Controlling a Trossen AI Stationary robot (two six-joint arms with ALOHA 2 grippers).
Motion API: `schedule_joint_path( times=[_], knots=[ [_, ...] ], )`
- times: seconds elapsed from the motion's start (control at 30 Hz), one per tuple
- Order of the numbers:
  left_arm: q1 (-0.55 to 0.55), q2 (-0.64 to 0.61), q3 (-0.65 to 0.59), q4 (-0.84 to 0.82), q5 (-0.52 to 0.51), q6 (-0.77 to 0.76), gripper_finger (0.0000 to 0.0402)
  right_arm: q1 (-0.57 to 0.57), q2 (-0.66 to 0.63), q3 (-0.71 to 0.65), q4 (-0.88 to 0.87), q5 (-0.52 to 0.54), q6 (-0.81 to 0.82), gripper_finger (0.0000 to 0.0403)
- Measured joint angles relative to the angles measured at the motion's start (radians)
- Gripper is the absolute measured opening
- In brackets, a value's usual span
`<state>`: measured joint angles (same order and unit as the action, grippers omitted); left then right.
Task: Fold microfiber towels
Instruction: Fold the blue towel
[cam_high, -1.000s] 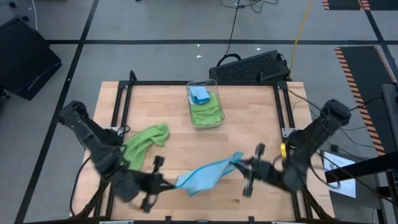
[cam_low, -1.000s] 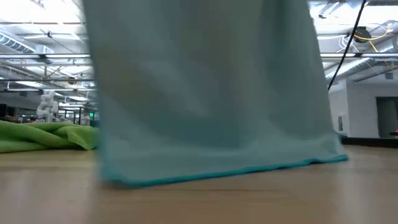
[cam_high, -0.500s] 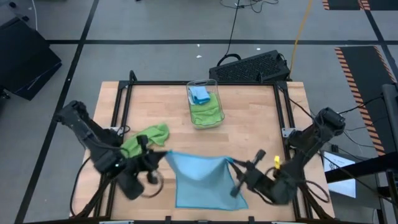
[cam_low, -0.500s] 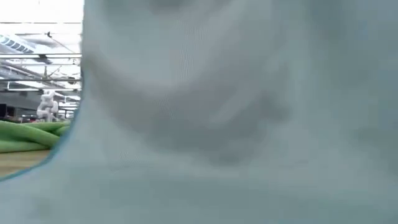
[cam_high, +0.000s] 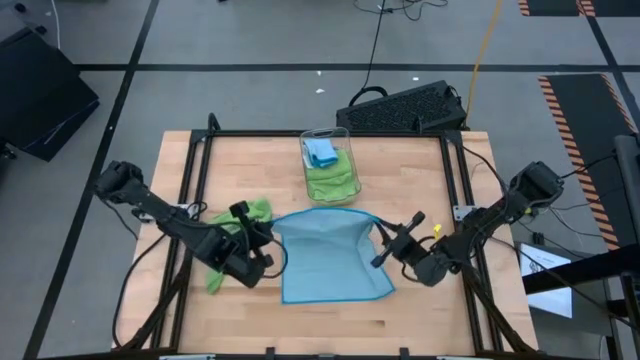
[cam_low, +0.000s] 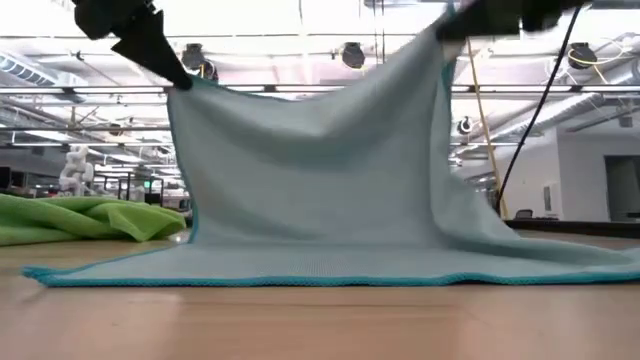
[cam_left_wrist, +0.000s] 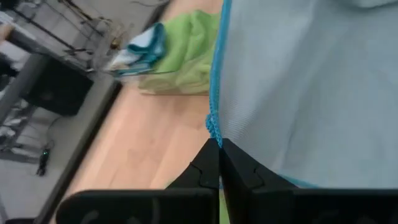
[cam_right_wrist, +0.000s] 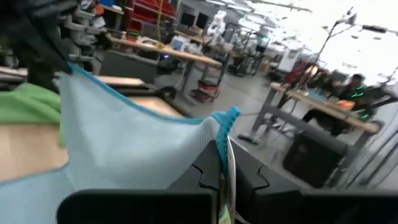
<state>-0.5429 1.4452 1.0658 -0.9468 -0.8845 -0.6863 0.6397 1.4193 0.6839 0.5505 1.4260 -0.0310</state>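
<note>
A light blue microfiber towel (cam_high: 330, 265) is stretched between my two grippers in the middle of the table. Its far edge is raised and its near edge (cam_low: 300, 280) lies flat on the wood. My left gripper (cam_high: 270, 238) is shut on the towel's far left corner. My right gripper (cam_high: 380, 240) is shut on its far right corner. A lime green towel (cam_high: 238, 215) lies crumpled on the table at the left, partly under my left arm. My left gripper pinches the blue towel's far left corner (cam_left_wrist: 214, 127) between its two fingertips, on the hemmed edge. It comes from the table's left, slanting down. The corner is lifted and the cloth slopes from it down onto the table. My right gripper pinches the towel's far right corner (cam_right_wrist: 229, 117) between its two fingers, about level, from the table's right. That corner is up off the table, and the towel's top edge sags slightly between the two holds.
A clear plastic bin (cam_high: 345, 135) at the far middle holds a green and a blue towel. Black frame rails (cam_high: 200, 160) run along the table's left, right and far sides. A black speaker-like box lies beyond the far edge, right of the middle. Bare wood shows near the front edge.
Both grippers have gone down and toward the table's far edge, still shut on the towel. The blue towel, bunched and hanging between them a second ago, has spread out. Its near part now lies flat on the table while the far corners stay lifted.
</note>
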Motion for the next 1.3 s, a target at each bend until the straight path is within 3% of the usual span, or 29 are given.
schedule_joint_path(
  times=[0.23, 0.37, 0.63, 0.77, 0.93, 1.07, 1.2, 1.3],
  knots=[
    [0.053, 0.0, -0.036, 0.211, 0.08, 0.177, 0.0012, -0.066, -0.04, -0.195, 0.067, -0.119, 0.125, 0.0002],
    [0.063, 0.0, -0.037, 0.3, 0.1, 0.261, 0.0004, -0.069, -0.084, -0.219, 0.07, -0.066, 0.085, 0.0002],
    [0.094, 0.0, -0.037, 0.32, 0.103, 0.309, 0.0006, -0.045, -0.214, -0.226, 0.068, 0.043, -0.163, 0.0002],
    [0.123, 0.0, -0.037, 0.322, 0.103, 0.317, 0.0009, -0.069, -0.253, -0.276, 0.066, -0.045, -0.175, 0.0002],
    [0.168, 0.001, -0.037, 0.322, 0.103, 0.331, 0.0006, -0.093, -0.283, -0.379, 0.067, -0.211, -0.023, 0.0002],
    [0.202, 0.008, -0.037, 0.321, 0.113, 0.349, 0.0008, -0.091, -0.312, -0.43, 0.103, -0.229, 0.074, 0.0002],
    [0.223, 0.008, -0.037, 0.323, 0.183, 0.353, 0.001, -0.074, -0.351, -0.439, 0.142, -0.305, 0.071, 0.0002],
    [0.219, 0.008, -0.037, 0.338, 0.229, 0.371, 0.0004, -0.063, -0.393, -0.439, 0.145, -0.303, 0.068, 0.0002]
  ],
)
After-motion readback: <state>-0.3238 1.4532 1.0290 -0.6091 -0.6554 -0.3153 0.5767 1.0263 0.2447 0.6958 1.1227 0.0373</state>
